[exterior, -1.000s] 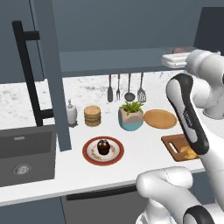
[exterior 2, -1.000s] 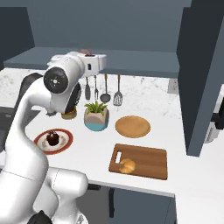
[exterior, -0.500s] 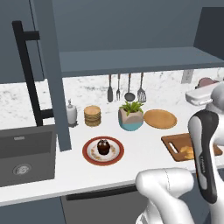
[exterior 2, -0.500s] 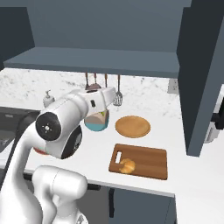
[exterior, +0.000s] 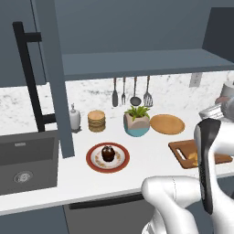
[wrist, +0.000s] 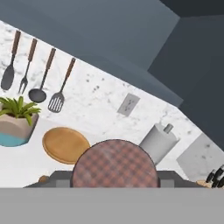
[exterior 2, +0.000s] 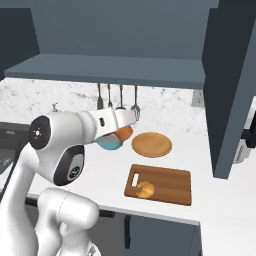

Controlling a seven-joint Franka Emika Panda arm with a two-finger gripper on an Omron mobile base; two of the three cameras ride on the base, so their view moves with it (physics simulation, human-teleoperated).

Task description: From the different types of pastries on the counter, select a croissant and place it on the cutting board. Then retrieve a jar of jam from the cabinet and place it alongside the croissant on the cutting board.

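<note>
White marbled counter (exterior: 137, 160) runs under the dark cabinet (exterior 2: 115, 67), and we read it from the left: the sink (exterior: 27, 160), a white soap bottle (exterior: 75, 118), the stack of tan cakes (exterior: 96, 121), the chocolate cupcake (exterior: 108, 153) on its plate, a potted plant (exterior: 136, 119) and a round wooden plate (exterior 2: 151, 144). Farther right lies the cutting board (exterior 2: 165, 184), with the croissant (exterior 2: 145, 189) already resting on its near left part, so we judge the first half done.

In the hand view the jar of jam (wrist: 114, 164) sits right against the camera, its checked lid wide between our gripper's (wrist: 114, 177) fingers, so we take the gripper to be clamped on the jar. In the right base view the jar shows orange at the hand, above the counter near the plant.

To finish well, we should carry the jar level toward the board, pass clear of the plant and round plate, and lower it onto bare wood just right of the croissant, upright, without nudging the pastry, before letting go.
</note>
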